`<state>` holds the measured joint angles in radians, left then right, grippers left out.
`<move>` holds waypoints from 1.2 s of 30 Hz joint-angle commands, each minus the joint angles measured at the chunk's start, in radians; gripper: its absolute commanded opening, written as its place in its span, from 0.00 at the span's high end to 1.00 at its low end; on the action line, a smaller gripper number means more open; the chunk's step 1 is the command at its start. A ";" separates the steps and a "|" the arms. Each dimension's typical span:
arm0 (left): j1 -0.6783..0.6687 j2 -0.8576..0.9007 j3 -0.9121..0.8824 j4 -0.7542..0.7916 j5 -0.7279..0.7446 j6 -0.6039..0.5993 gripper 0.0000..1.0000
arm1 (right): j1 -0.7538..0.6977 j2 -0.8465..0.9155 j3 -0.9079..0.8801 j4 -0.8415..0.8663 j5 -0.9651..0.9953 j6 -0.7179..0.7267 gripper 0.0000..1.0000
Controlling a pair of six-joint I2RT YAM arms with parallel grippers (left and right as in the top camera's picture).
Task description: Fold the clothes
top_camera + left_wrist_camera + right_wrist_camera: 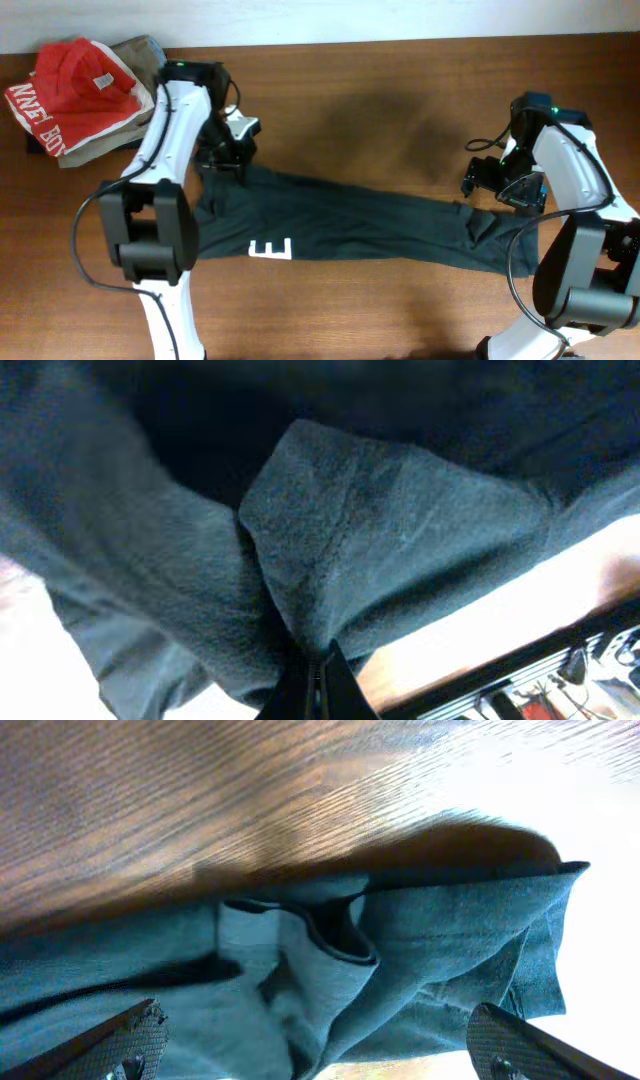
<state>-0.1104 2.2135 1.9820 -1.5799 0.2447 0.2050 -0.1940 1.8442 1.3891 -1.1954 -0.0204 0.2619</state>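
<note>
Across the middle of the table (380,90), the dark T-shirt (380,225) is seen drawn out into a long, loosely bunched band from the left arm's side to the right, with white lettering (270,249) showing at its near edge. The left gripper (228,152) is clamped on a pinch of fabric at the band's far-left end; in the left wrist view the cloth is gathered into the closed fingertips (318,685). The right gripper (497,185) is held spread wide over the right end, with nothing gripped. The step in hand is judged to be the taking of both ends before a fold is made. Next, the right jaws would have to be lowered onto one edge of the cloth and closed, so that it can be lifted evenly. A red shirt (70,85) and a khaki garment (140,52) are left in one pile at the far-left corner.
</note>
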 commanded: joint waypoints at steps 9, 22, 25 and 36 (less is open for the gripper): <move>0.002 -0.021 -0.195 0.069 -0.080 -0.053 0.99 | -0.002 -0.014 -0.017 0.002 -0.097 -0.021 0.00; 0.083 -0.021 -0.398 0.190 -0.343 -0.310 0.99 | 0.003 -0.015 -0.016 0.002 -0.129 -0.021 0.94; 0.083 -0.021 -0.398 0.204 -0.343 -0.322 0.99 | 0.041 -0.014 -0.017 -0.005 -0.138 -0.021 0.96; 0.083 -0.021 -0.398 0.218 -0.343 -0.346 0.99 | 0.247 0.002 -0.017 0.003 -0.016 -0.017 0.37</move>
<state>-0.0296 2.2086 1.5875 -1.3716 -0.0795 -0.1253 0.0437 1.8446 1.3758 -1.1927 -0.1257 0.2371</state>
